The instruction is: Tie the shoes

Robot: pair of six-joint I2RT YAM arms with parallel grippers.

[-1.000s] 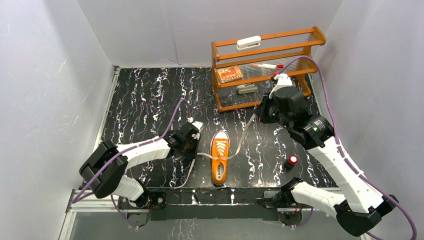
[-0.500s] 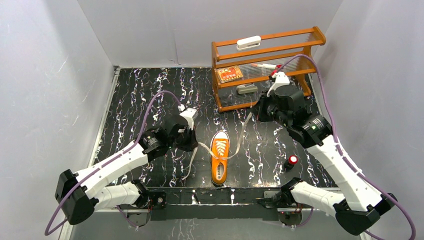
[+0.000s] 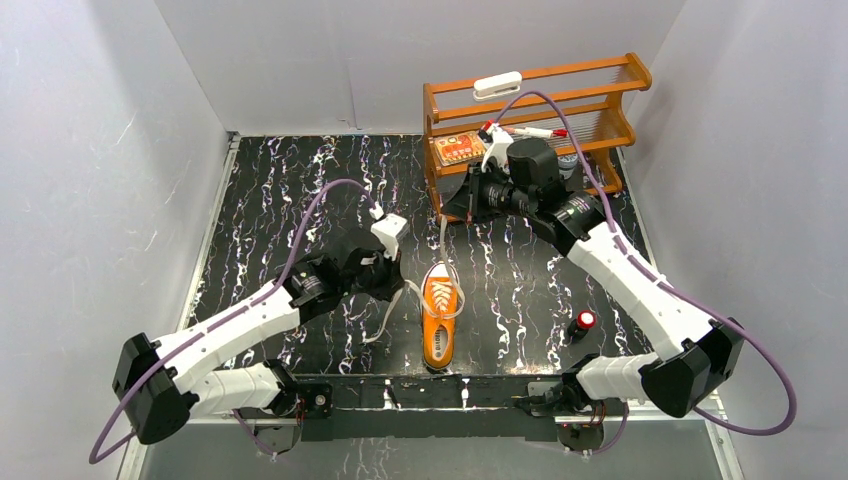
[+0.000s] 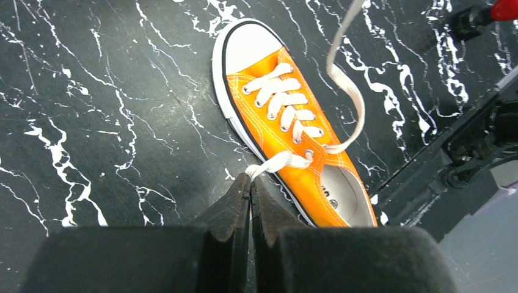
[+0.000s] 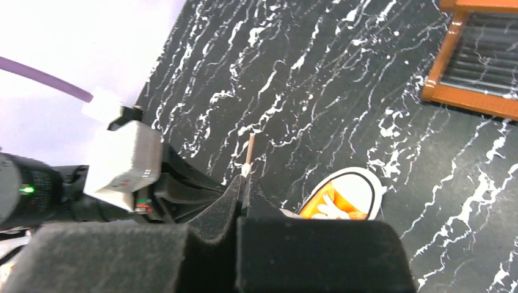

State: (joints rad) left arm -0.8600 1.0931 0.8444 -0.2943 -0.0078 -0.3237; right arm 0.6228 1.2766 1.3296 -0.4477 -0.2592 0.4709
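Black desk (image 3: 280, 200) veined with white, pale walls (image 3: 100, 150) on three sides. The shoe (image 3: 440, 315) stands near the desk's near edge, about midway between the two arm bases, with its white toe cap pointing toward the far wall and its heel toward the arms. It is an orange low-top, sitting upright on its sole.

The left lace (image 4: 278, 162) leaves a top eyelet and runs a short way to the left jaws, which are pressed together on it just beside the shoe's left side. In the top view its loose tail hangs past them down to the desk. The right lace (image 4: 354, 97) bows out from the opposite eyelet, then rises away beyond the toe to the right jaws. These are clamped on it too, with only the lace's tip showing past the fingertips in the right wrist view.

The left arm (image 3: 240, 320) lies low across the desk. The right arm (image 3: 630, 275) reaches up and inward, its wrist in front of a wooden rack (image 3: 530, 110) at the far right. A small red-capped thing (image 3: 583, 321) stands on the desk right of the shoe, well apart from it.
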